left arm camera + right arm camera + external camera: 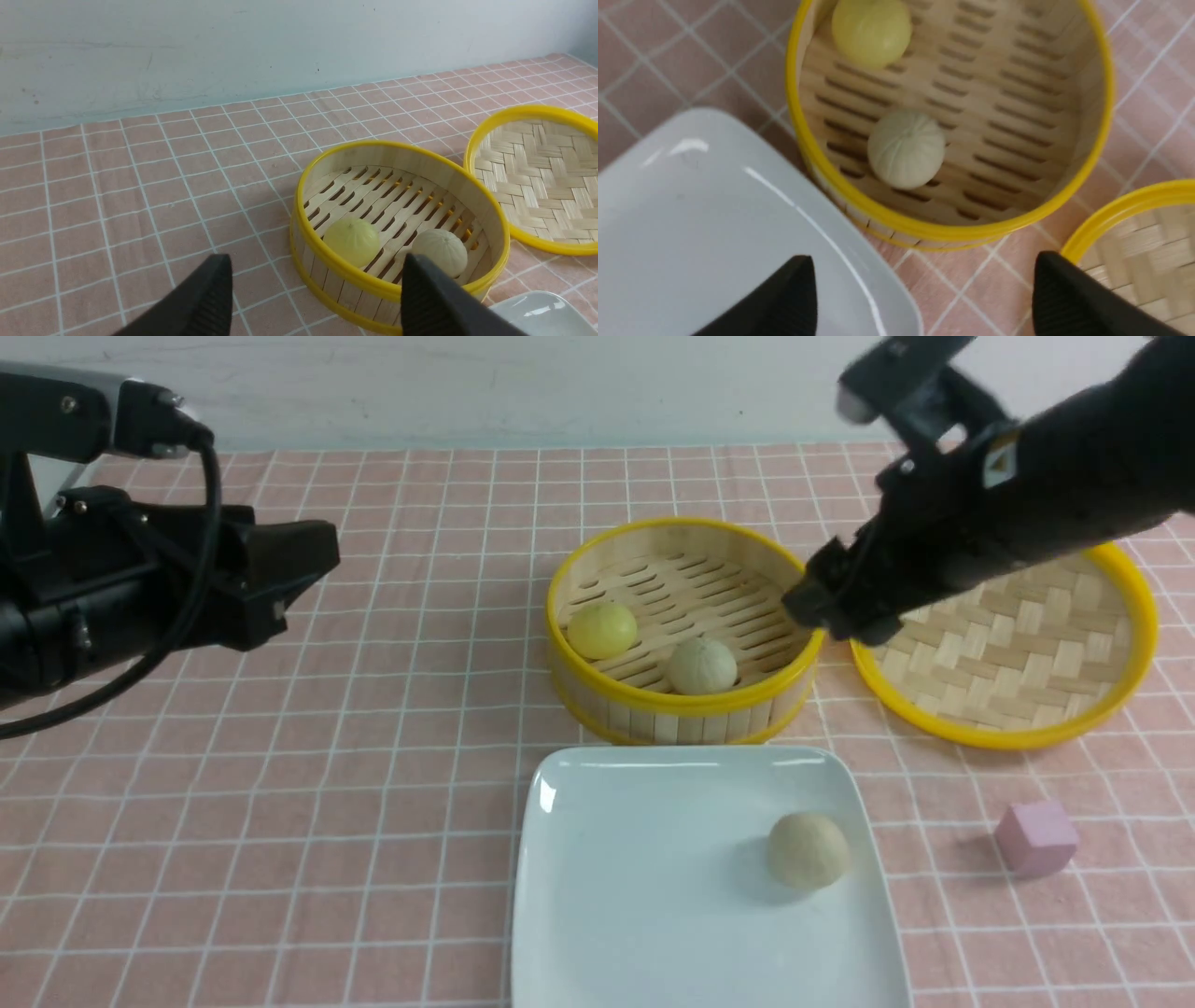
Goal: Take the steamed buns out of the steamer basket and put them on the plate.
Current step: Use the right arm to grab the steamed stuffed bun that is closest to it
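Carefully now, we have one bun [808, 851] on the white plate [653, 896], and the yellow bun [602, 630] and a pleated bun [702, 665] sit in the steamer basket [681, 703]. Our right end effector [924, 298] is wide open and has nothing in it. Our left end effector [317, 298] is wide open and empty too.

If we come down crooked, our fingers might bump the basket's tall side and push it into the plate, because the two are so near. If we squeeze too hard, a soft, round bun might squash or pop out. The bun on the plate might roll if we drop the next one on it.

The front view shows the plated bun and the pink cube [1036, 839] on the desk [308, 784]; neither wrist view shows those. The right wrist view shows the gap between our right fingers, but in the front view that hand is blurry.
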